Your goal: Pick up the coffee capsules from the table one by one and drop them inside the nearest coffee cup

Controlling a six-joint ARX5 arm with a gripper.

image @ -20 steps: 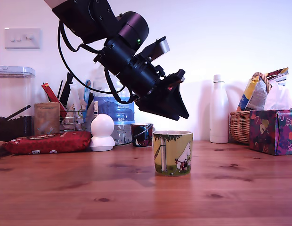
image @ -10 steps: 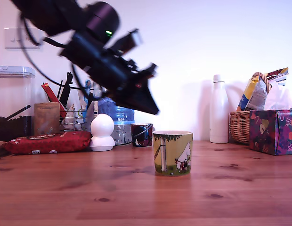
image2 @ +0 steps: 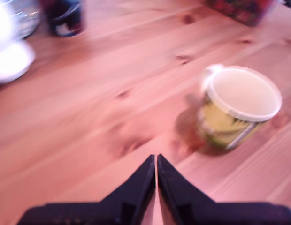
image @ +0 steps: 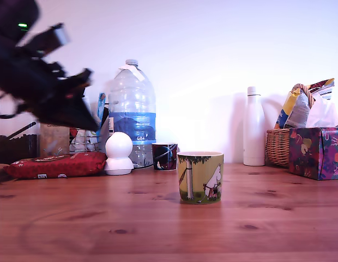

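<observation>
The yellow-green coffee cup [image: 200, 177] stands upright near the middle of the wooden table [image: 158, 229]. In the wrist view the cup [image2: 239, 108] shows a pale inside, too blurred to show any contents. My gripper [image: 91, 124] is a motion-blurred dark wedge in the air at the exterior view's left, well away from the cup and above the table. The wrist view shows my gripper [image2: 156, 160] shut, its fingertips pressed together with nothing visible between them, over bare wood. No coffee capsules show in either view.
Behind the cup stand a small navy cup [image: 164, 156], a large water bottle [image: 132, 109] and a white round object [image: 119, 154]. A red packet [image: 55, 164] lies at the left. A white bottle [image: 253, 126], basket [image: 278, 146] and patterned box [image: 316, 152] line the right.
The arm has swung from above the cup far to the exterior view's left, uncovering the water bottle. The cup has not moved.
</observation>
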